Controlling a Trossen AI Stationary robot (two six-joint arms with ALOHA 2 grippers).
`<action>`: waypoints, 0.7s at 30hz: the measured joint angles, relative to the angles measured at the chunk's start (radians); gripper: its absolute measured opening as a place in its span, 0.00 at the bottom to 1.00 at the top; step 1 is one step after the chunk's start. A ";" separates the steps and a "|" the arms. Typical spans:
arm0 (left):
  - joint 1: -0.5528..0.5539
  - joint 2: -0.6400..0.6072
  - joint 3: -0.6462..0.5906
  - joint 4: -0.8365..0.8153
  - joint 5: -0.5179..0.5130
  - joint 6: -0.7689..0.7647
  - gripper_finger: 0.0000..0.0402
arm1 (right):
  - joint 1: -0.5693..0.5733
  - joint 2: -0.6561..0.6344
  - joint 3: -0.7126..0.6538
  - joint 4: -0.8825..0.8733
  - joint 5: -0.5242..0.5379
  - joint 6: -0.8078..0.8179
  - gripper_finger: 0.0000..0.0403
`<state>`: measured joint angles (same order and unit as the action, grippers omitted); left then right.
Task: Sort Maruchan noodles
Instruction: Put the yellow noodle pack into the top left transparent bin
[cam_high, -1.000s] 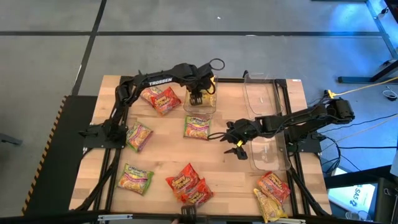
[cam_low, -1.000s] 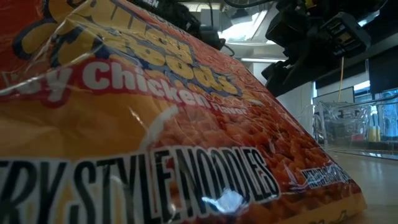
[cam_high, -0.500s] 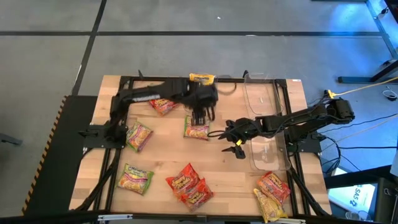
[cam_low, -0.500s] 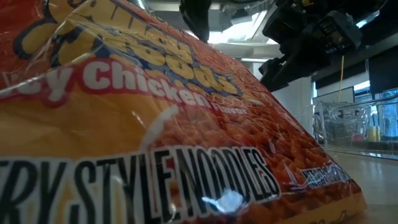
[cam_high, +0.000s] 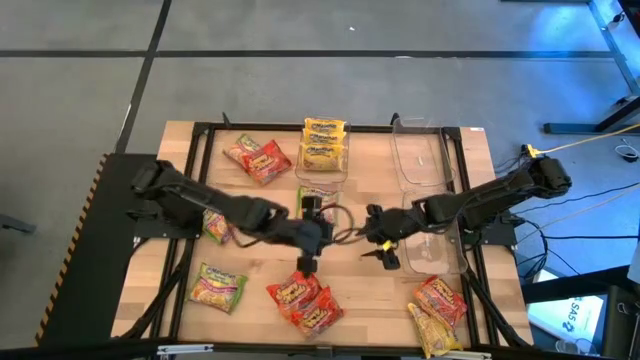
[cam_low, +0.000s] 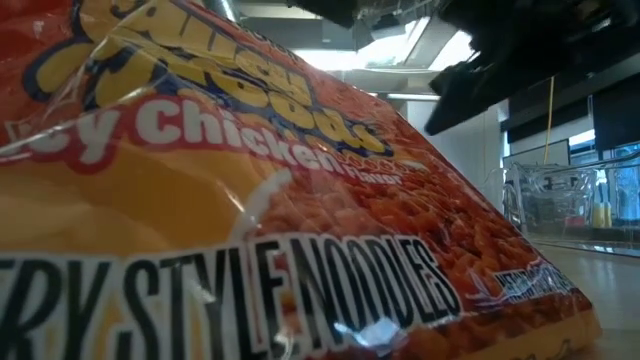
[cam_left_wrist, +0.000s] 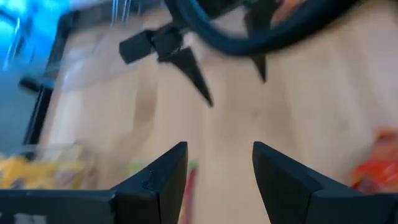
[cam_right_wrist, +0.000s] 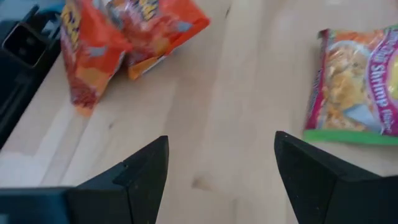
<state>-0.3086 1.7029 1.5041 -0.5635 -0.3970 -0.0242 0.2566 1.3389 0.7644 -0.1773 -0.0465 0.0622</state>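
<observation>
Wooden counter (cam_high: 400, 300) on a dark frame, grey floor all round. Near the counter's middle, left claw (cam_left_wrist: 217, 146) released, fingers apart and gripping nothing, reaching in from the left side to hover between a light green packet (cam_high: 316, 197), half hidden under the arm, and a red-orange pair (cam_high: 305, 298). Probably poised for the next pick, target not yet clear. Just to its right, right claw (cam_right_wrist: 221, 138) likewise released and bare, angled down at plain wood beside a large clear bin (cam_high: 432, 250), seemingly waiting its turn. Maruchan noodles scattered across the counter. Three yellow packets (cam_high: 322, 142) together at the far edge, at least one inside a small clear bin (cam_high: 322, 172). Grouped by colour, by the look of it, with most of the sorting judged still to do. Elsewhere, a red-orange packet (cam_high: 258, 158) at the far left, a green packet (cam_high: 218, 286) at the near left, and another red-orange one (cam_high: 438, 300) by the near right corner with a yellow one just beside it. All flat, squarish, crinkly and glossy. Closest to the low camera, a big red-orange packet (cam_low: 250, 200) filling the view, printed "Chicken" and "STYLE NOODLES". Slippery film, likely best pinched at an edge.
</observation>
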 joint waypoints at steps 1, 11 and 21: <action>-0.012 -0.027 -0.065 0.097 -0.002 0.001 0.43 | 0.019 0.000 0.013 -0.025 0.014 0.018 0.64; -0.078 -0.115 -0.397 0.600 0.024 -0.004 0.43 | 0.247 0.001 0.104 -0.191 0.059 0.403 0.64; -0.087 -0.117 -0.400 0.702 0.049 -0.052 0.43 | 0.610 0.023 0.141 -0.208 0.097 0.946 0.62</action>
<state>-0.3958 1.5864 1.1042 0.1387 -0.3482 -0.0767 0.8669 1.3621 0.9054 -0.3855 0.0507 1.0085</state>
